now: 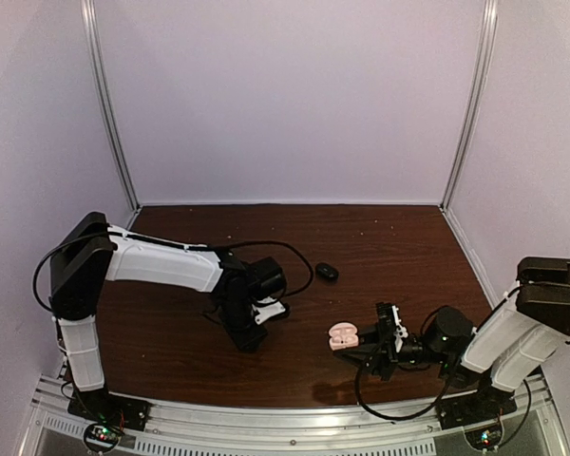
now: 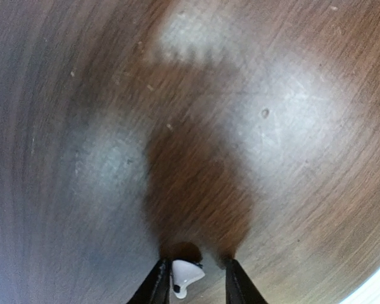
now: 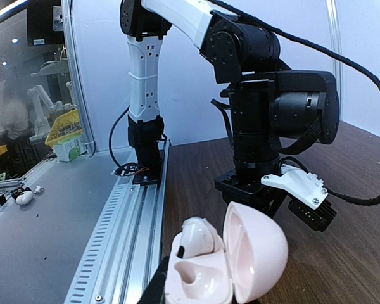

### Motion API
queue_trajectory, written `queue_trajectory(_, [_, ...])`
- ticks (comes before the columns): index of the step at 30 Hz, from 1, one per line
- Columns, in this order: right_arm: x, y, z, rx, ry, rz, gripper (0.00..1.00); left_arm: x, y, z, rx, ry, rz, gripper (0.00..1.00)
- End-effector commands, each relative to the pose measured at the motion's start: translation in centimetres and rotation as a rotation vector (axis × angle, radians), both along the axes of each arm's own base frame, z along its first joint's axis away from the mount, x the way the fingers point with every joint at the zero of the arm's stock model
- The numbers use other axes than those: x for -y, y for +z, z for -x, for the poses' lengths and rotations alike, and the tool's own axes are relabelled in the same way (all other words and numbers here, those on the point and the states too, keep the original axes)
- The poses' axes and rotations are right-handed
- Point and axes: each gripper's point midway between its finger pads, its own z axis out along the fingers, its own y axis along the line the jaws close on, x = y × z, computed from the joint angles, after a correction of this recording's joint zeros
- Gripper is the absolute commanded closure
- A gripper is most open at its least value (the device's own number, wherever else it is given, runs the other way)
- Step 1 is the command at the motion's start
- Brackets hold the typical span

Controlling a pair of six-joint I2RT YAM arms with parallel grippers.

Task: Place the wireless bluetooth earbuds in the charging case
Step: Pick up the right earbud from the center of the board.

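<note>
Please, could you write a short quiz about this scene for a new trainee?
1. True or false: the lid of the pink charging case is closed.
2. What lies between the fingers of the left end effector? A) a white earbud B) a coin C) nothing
3. Fill in: the case is gripped by the ____ end effector.
Key: 1 false; 2 A; 3 the right end effector.

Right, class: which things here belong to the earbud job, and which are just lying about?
Job: white earbud at left tool; open charging case in right tool; seated earbud inside it.
Lying about: black oval item; green-and-white box.
</note>
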Motion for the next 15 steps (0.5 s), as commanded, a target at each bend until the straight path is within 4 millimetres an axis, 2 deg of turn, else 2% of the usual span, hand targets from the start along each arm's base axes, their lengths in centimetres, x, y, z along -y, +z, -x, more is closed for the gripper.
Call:
queue_trajectory(1, [0.63,1.93,0.08,0.047,-0.011,-0.071,1.00,-2.58,-1.94,0.46,-0.025,-0.035,-0.138,0.70])
queue_trajectory(5, [0.63,1.88,0.09,0.046,-0.011,-0.069,1.00,-2.60,-2.23,0.38,-0.028,-0.051,-0.150,0.76])
queue_trajectory(8, [0.59,1.93,0.05,0.046,-0.011,-0.070,1.00,-2.65,-2.17,0.11,-0.017,-0.065,-0.161,0.77])
queue_trajectory(15, [0.54,1.82,0.04,0.044,-0.010,-0.066,1.00,-2.13,-2.04,-0.25,-0.017,-0.099,-0.163,0.66])
